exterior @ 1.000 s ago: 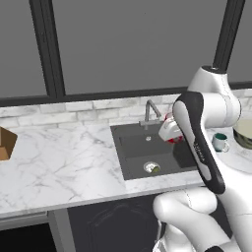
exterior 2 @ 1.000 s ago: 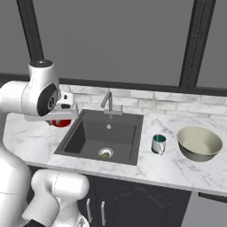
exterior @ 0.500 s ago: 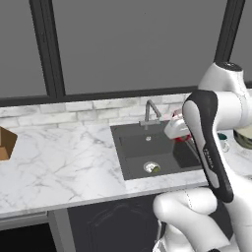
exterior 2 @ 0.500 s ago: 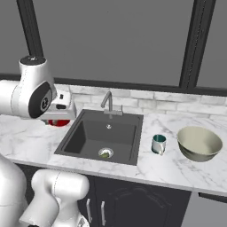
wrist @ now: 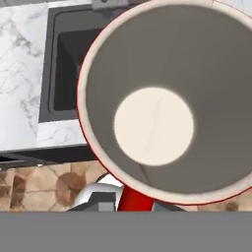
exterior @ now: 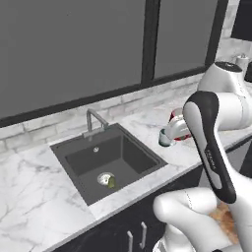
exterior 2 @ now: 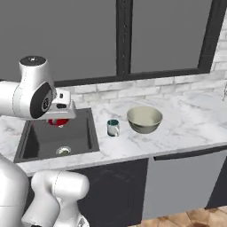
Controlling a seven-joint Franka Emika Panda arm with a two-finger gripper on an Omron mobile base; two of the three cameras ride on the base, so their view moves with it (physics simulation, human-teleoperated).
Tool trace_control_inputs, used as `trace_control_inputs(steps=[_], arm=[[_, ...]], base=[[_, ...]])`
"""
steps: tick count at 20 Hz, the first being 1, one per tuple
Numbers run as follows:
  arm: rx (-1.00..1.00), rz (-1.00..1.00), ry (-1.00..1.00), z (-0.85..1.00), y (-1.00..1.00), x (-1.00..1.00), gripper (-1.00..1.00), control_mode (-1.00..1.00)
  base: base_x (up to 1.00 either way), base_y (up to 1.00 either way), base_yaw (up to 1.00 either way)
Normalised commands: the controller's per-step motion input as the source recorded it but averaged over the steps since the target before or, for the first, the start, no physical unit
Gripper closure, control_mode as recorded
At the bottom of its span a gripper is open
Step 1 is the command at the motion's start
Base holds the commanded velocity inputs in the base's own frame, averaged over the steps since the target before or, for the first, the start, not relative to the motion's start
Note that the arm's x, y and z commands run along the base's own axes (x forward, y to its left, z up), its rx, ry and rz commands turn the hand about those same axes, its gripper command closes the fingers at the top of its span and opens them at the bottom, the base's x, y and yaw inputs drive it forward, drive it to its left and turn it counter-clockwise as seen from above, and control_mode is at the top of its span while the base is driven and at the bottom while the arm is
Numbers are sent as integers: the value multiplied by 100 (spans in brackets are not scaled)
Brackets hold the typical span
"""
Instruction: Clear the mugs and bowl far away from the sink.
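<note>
Clearly, from the left base view, we carry the red mug [exterior: 177, 119] raised off the counter [exterior: 29, 197], tucked behind our forearm at about 3 o'clock from the sink [exterior: 106, 162]. We judge it is held high so it clears the basin rim and faucet [exterior: 93, 120] while it travels away. The gripper [exterior: 183, 127] is mostly masked by the arm here, so this view alone does not show how the fingers sit.

From the right base view, the red mug [exterior 2: 57, 121] hangs under the gripper [exterior 2: 61, 116] above the sink [exterior 2: 55, 137], near its back edge. The fingers look drawn in tight on the mug, which is lifted, so we read it as clamped. At 3 o'clock from the basin stands the teal-banded mug [exterior 2: 113, 127], and just beyond it, again at 3 o'clock, the bowl [exterior 2: 144, 119]; both sit upright, apart from each other. They lie in the path if we swing that way, so we would pass above them.

From the hand view, we look straight into the red mug [wrist: 162, 98], its pale bottom centred, its red handle at 6 o'clock. The sink [wrist: 64, 69] lies at 10 o'clock behind it.
</note>
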Motion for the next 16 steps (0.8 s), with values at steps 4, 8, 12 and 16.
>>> trace_control_inputs(steps=[4, 8, 12, 16], arm=[[0, 0, 0, 0, 0, 0, 100, 100], [0, 0, 0, 0, 0, 0, 100, 100], [0, 0, 0, 0, 0, 0, 100, 100], [0, 0, 0, 0, 0, 0, 100, 100]], base=[[0, 0, -100], [0, 0, -100], [0, 0, -100], [0, 0, -100]])
